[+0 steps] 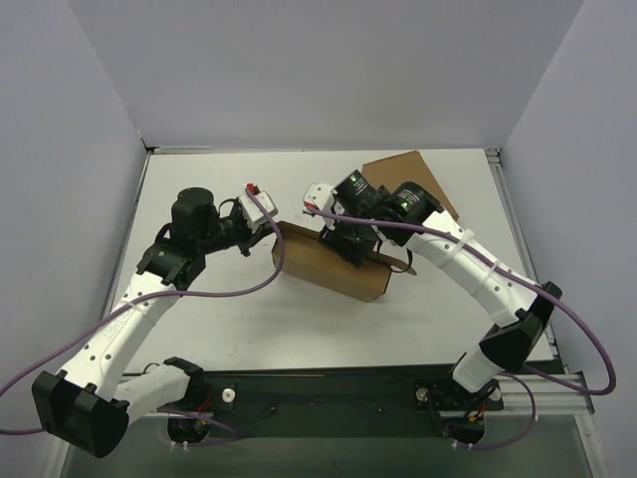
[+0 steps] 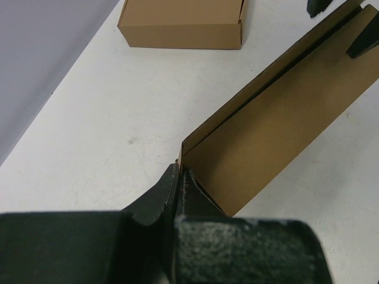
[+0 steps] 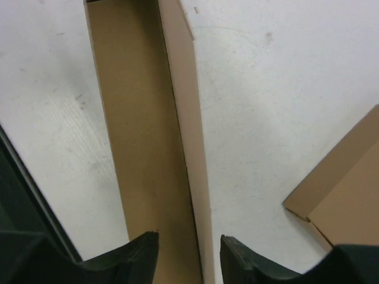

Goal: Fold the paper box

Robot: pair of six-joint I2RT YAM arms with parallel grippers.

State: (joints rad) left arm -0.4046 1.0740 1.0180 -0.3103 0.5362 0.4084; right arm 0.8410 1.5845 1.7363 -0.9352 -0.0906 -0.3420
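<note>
The paper box [image 1: 333,267] is a brown kraft piece held partly folded in the air above the middle of the table, with a long panel and a raised wall. My left gripper [image 1: 271,231] is shut on its left corner; in the left wrist view the closed fingers [image 2: 177,183] pinch the cardboard edge of the box [image 2: 278,130]. My right gripper [image 1: 353,244] hovers over the box's far side. In the right wrist view it [image 3: 189,251] is open, its fingers straddling the raised wall of the box [image 3: 139,118] without touching it.
A tidy closed brown carton [image 1: 413,177] lies at the back right; it also shows in the left wrist view [image 2: 183,23] and as a corner in the right wrist view [image 3: 343,189]. The white table [image 1: 219,309] ends at walls on the left and right.
</note>
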